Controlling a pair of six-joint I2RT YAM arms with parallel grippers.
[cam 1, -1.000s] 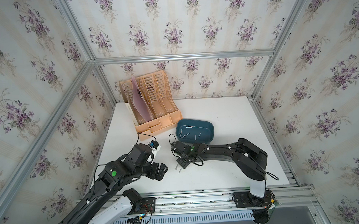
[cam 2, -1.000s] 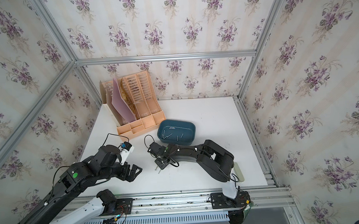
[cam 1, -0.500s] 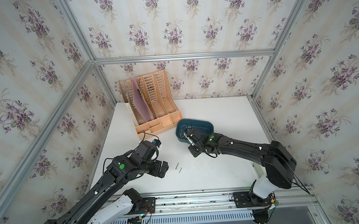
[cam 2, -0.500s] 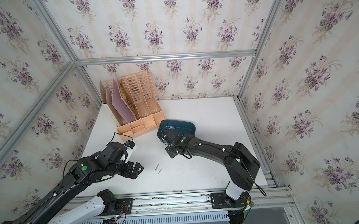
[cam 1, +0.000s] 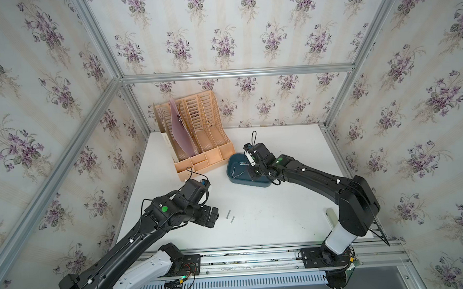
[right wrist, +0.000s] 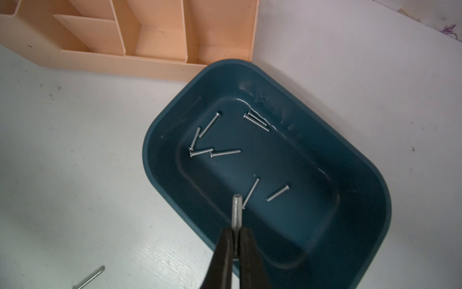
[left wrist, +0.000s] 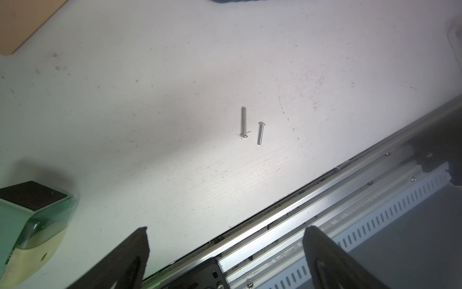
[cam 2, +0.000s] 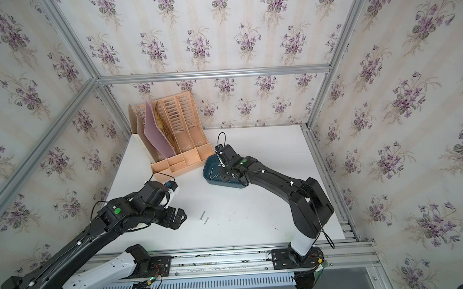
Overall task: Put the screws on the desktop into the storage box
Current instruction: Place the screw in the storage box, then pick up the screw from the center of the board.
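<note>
Two silver screws (cam 1: 229, 214) (cam 2: 202, 215) lie side by side on the white desktop (cam 1: 281, 202), also in the left wrist view (left wrist: 243, 122). My left gripper (cam 1: 212, 217) (left wrist: 226, 229) hovers just left of them, open and empty. The teal storage box (cam 1: 249, 183) (cam 2: 224, 185) (right wrist: 172, 112) sits mid-table with several screws (right wrist: 226, 152) on its floor. My right gripper (right wrist: 236, 229) is above the box's near rim, shut on one screw (right wrist: 236, 211) that sticks out past the fingertips over the box's inside.
A peach file organizer (cam 1: 198, 141) holding a pink folder (cam 1: 180, 134) stands behind and left of the box, almost touching it. A green-and-cream block (left wrist: 32, 225) lies by my left gripper. The aluminium front rail (cam 1: 256, 250) borders the desktop.
My right gripper has carried a screw from the front-middle of the desktop back to above the storage box. My left arm has stayed near the two screws left lying there.
</note>
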